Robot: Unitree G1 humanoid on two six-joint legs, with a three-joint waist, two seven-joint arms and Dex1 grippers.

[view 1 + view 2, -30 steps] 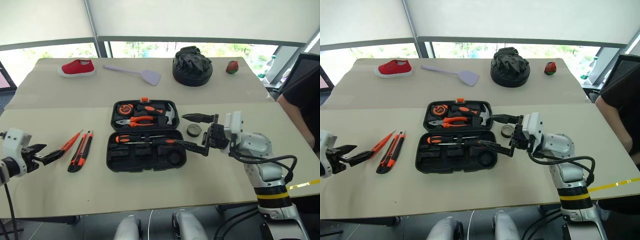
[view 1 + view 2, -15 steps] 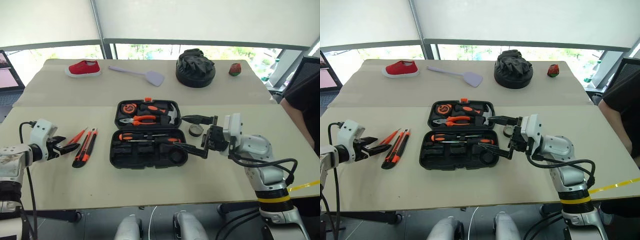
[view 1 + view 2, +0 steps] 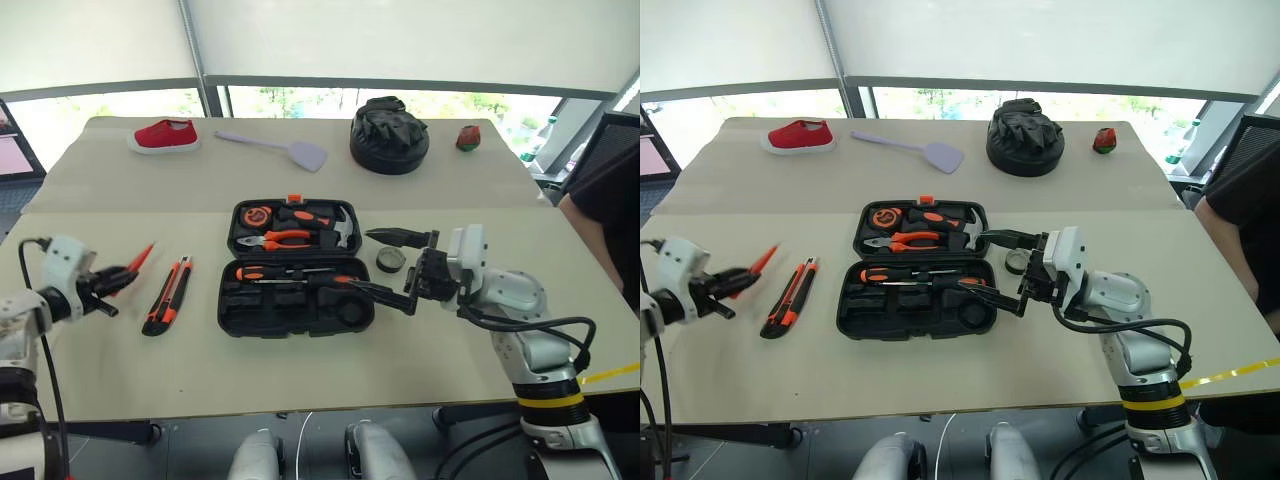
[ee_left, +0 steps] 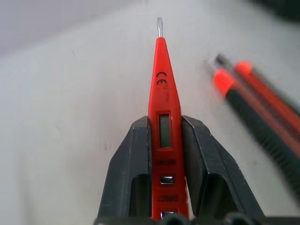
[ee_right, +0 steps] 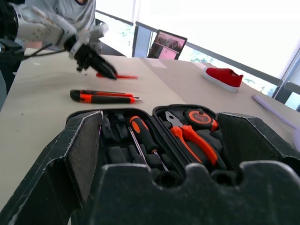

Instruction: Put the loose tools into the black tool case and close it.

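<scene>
The black tool case [image 3: 232,300] lies open in the middle of the table, with pliers, a hammer and black-and-orange screwdrivers [image 3: 290,272] in its slots. My left gripper [image 3: 108,281] is shut on the slim red voltage tester [image 4: 164,108] and holds it off the table, left of the case. The orange-and-black utility knife [image 3: 167,297] lies on the table between that gripper and the case. The small dark tape roll [image 3: 389,260] sits just right of the case. My right gripper [image 3: 360,260] hovers open at the case's right end, empty, with the roll close behind it.
At the far side lie a red shoe [image 3: 163,135], a lilac spatula [image 3: 275,148], a round black bundle [image 3: 389,133] and a small red object [image 3: 466,137]. A person's dark sleeve [image 3: 610,215] is at the right edge. The table's front edge runs close below both arms.
My left gripper has shut on the slim red voltage tester and lifted it off the table beside the knife. The right gripper has stayed in place, open.
</scene>
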